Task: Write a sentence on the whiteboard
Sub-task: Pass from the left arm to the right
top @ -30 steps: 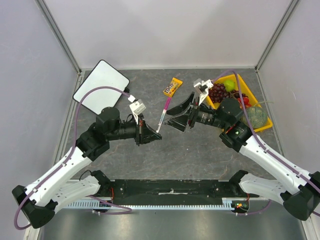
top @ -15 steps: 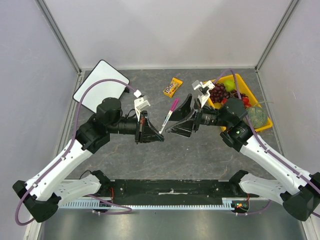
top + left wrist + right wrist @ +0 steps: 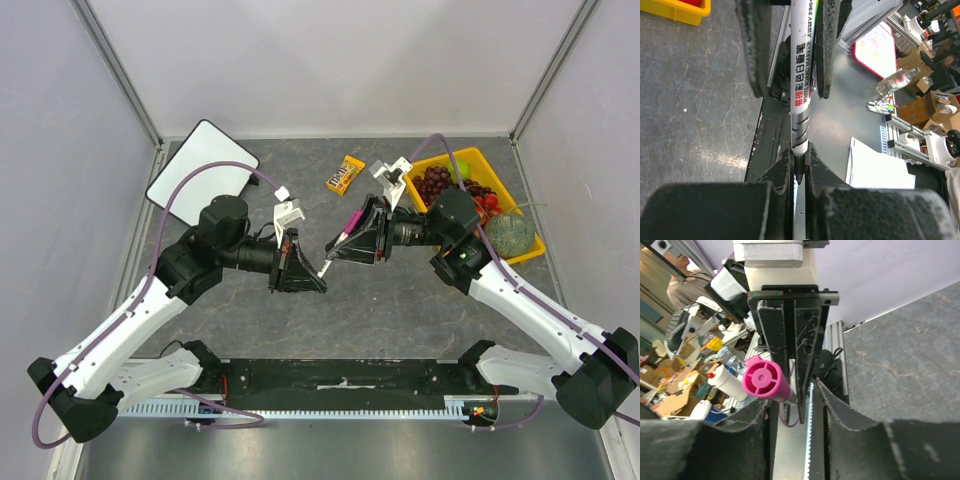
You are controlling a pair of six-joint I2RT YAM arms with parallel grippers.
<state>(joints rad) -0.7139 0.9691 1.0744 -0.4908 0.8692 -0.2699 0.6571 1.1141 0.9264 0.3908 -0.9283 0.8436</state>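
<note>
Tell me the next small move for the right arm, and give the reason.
Probably close the right gripper on the pink cap and pull it off. The left gripper clamps the marker at its other end. The right fingers flank the capped end with gaps showing, and the whiteboard shows no writing.

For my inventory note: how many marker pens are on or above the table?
1. The marker is above mid-table: tip end clamped in the left fingers, body between the right fingers. Others may be hidden under the arms.
</note>
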